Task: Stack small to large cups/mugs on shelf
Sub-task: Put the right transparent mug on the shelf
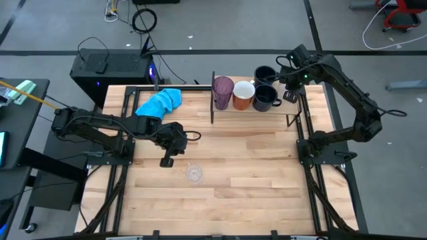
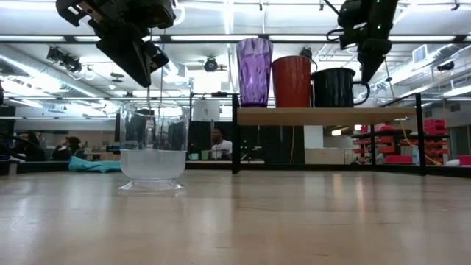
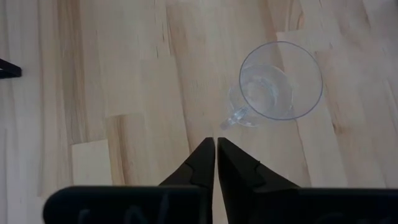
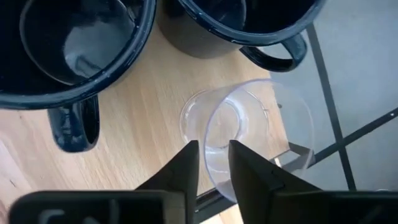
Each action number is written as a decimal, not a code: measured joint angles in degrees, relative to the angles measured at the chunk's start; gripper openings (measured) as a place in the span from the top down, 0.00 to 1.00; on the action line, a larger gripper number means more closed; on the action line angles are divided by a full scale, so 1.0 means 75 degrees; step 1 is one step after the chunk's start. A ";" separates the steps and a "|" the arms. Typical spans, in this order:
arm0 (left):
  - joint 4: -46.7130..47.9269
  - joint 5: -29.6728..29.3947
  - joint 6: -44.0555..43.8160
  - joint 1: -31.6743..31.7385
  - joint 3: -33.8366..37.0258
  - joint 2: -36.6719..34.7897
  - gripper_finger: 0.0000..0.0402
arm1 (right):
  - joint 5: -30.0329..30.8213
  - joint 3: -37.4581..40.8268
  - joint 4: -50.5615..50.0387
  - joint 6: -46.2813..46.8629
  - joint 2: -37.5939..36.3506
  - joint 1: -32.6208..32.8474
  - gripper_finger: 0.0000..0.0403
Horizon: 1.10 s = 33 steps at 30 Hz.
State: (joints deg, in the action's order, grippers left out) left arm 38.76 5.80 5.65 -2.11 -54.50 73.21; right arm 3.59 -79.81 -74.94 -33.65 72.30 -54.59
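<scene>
On the shelf (image 1: 280,111) stood the tumbler (image 1: 222,93), orange mug (image 1: 243,95) and two navy mugs (image 4: 74,43), with one glass (image 4: 249,134) at the shelf's end by the edge. My right gripper (image 4: 213,163) hung over that glass, fingers slightly apart astride its near rim, gripping nothing firmly. The second glass (image 3: 277,87) sat on the open table (image 1: 253,180); my left gripper (image 3: 216,152) hovered just beside it, fingers together and empty. A blue cloth (image 1: 160,103) lay well apart.
</scene>
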 joint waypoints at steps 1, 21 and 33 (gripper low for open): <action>0.0007 0.0003 0.0000 0.0000 0.0000 0.0000 0.93 | 0.0000 0.0000 0.0000 0.0000 -0.0069 0.0000 0.75; 0.0007 0.0003 -0.0102 0.0000 0.0000 -0.0006 0.94 | 0.2353 -0.0009 -0.0931 0.1265 -0.0257 0.0423 0.63; 0.0007 0.0003 -0.0123 0.0000 0.0000 -0.0006 0.94 | 0.3542 -0.0006 -0.0705 0.2109 0.0311 0.0586 0.64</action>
State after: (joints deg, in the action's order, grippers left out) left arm 38.81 5.82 4.73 -2.11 -54.50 73.17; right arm 30.16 -79.85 -80.23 -17.83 74.63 -50.19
